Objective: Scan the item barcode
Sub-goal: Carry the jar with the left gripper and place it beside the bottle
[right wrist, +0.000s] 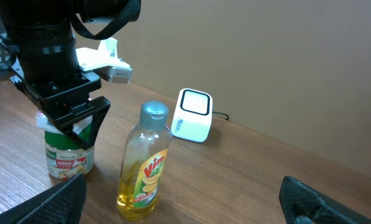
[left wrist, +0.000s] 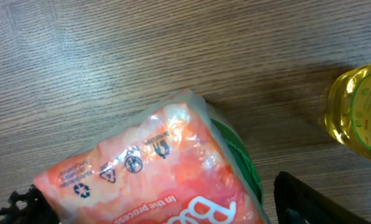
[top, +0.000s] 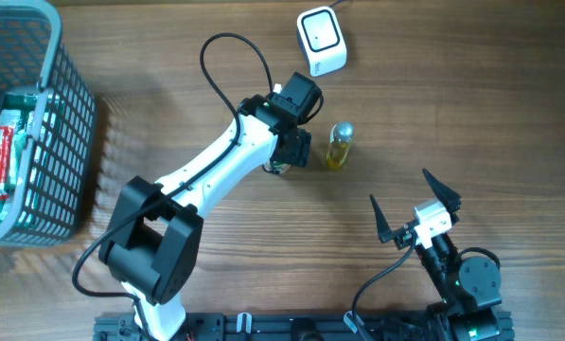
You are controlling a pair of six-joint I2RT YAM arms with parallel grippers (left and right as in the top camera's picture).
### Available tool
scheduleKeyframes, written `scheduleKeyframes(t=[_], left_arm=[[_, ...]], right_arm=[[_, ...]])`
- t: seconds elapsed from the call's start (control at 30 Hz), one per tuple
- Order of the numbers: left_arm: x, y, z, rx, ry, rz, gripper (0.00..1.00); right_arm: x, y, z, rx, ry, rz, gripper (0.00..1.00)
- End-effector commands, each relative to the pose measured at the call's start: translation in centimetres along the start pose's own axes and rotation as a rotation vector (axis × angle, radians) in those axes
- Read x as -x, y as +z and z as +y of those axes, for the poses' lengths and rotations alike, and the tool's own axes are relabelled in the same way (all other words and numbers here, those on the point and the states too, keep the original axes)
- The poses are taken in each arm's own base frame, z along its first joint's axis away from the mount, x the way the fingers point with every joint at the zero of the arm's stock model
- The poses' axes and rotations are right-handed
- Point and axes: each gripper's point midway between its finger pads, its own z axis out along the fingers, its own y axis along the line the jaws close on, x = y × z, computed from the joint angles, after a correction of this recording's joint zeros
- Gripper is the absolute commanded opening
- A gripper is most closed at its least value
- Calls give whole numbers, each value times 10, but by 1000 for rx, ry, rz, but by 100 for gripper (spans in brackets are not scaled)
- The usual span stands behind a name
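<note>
Left tool (right wrist: 67, 127) hangs over the packet (left wrist: 154, 168) with its jaws spread on either side, a gap showing at one finger, so it is open, not clamped. The packet stands upright mid-surface (top: 490, 104), just beside a yellow dish soap bottle (top: 339, 145). Bare wood lies between them and the white scanner (top: 321, 40) near the far edge. Right tool (top: 413, 204) gapes wide by the front edge, well apart. A wire basket (top: 69, 114) sits far left. The packet shows orange-red film, white lettering, recycling marks and a green rim.
</note>
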Motion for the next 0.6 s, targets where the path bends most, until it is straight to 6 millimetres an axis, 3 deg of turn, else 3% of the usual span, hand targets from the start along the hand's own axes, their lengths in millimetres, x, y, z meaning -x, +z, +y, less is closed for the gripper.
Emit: scheduleKeyframes(t=[0.0, 0.07, 0.2, 0.33, 0.47, 0.57], left_arm=[[-4, 8, 5, 21, 8, 16, 85], [-4, 9, 5, 21, 7, 15, 82], [-9, 17, 4, 13, -10, 18, 67], [-8, 16, 5, 10, -200, 13, 54], [-8, 11, 2, -10, -417, 14, 50], [-8, 9, 1, -17, -451, 15, 55]], right_arm=[[2, 0, 0, -1, 3, -9, 100], [2, 0, 0, 0, 3, -8, 100], [2, 0, 0, 0, 3, -8, 100], [2, 0, 0, 0, 3, -8, 100], [2, 0, 0, 0, 3, -8, 100], [2, 0, 0, 0, 3, -8, 100]])
